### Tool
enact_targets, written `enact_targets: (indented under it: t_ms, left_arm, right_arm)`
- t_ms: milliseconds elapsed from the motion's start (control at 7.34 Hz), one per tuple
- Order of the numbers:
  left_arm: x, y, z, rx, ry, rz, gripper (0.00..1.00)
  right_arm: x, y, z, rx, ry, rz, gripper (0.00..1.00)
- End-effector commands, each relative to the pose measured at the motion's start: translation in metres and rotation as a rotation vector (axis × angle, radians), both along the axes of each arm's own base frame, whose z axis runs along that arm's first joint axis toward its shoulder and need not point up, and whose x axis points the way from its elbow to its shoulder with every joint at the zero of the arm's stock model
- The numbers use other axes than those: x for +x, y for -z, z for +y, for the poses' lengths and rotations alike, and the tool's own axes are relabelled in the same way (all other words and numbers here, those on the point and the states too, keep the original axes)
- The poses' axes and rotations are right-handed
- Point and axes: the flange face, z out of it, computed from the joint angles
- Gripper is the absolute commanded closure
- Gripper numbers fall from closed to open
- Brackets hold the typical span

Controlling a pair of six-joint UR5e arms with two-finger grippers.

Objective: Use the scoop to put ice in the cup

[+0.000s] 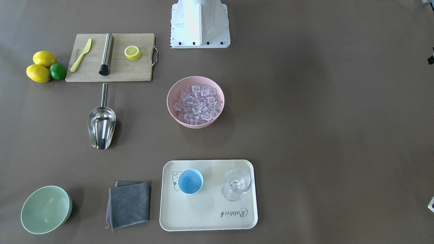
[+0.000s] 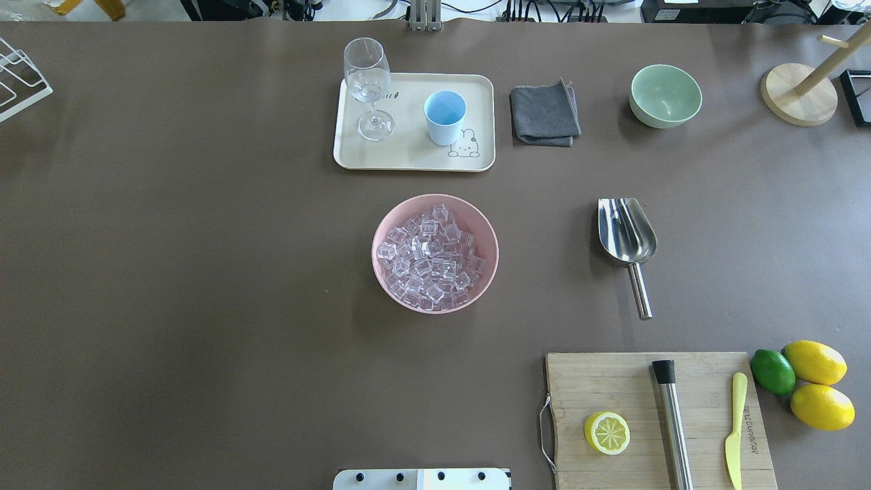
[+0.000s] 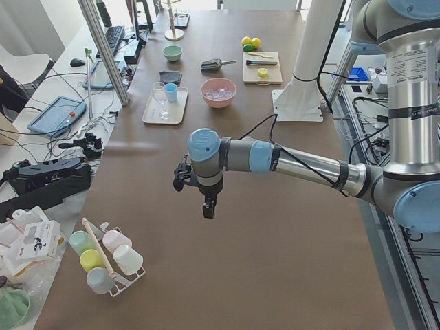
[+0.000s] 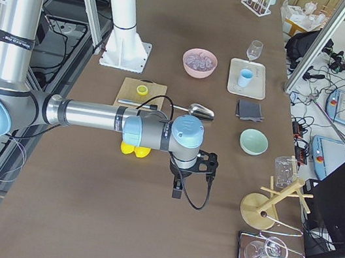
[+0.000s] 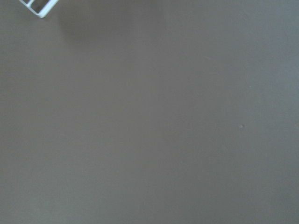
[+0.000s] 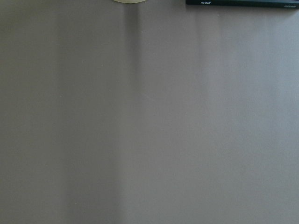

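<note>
The ice (image 2: 430,255) is a heap of small clear cubes in a pink bowl (image 2: 382,224) at the table's middle. The light-blue cup (image 2: 445,117) stands upright and empty on a cream tray (image 2: 408,156) beyond the bowl. The steel scoop (image 2: 627,238) lies flat on the table to the bowl's right, its handle pointing toward the robot. Neither gripper appears in the overhead or front views. My left gripper (image 3: 207,206) hangs above bare table far from these things, and my right gripper (image 4: 177,186) hovers off at the other end. I cannot tell whether either is open or shut.
A clear stemmed glass (image 2: 367,85) shares the tray. A grey cloth (image 2: 544,112) and a green bowl (image 2: 665,95) sit right of it. A cutting board (image 2: 612,388) holds a lemon half, a steel cylinder and a yellow knife, with lemons (image 2: 816,361) and a lime beside it.
</note>
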Motion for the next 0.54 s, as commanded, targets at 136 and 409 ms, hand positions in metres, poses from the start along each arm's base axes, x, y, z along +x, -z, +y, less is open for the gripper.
enact_targets:
  t_ms: [136, 409]
  left_arm:
    - [0.061, 0.062, -0.003, 0.196, -0.14, 0.136, 0.02]
    - [0.127, 0.085, 0.003, 0.442, -0.302, 0.195, 0.02]
  right_arm:
    - [0.001, 0.02, -0.004, 0.045, 0.002, 0.007, 0.0]
    - [-0.017, 0.04, -0.006, 0.073, 0.034, -0.008, 0.0]
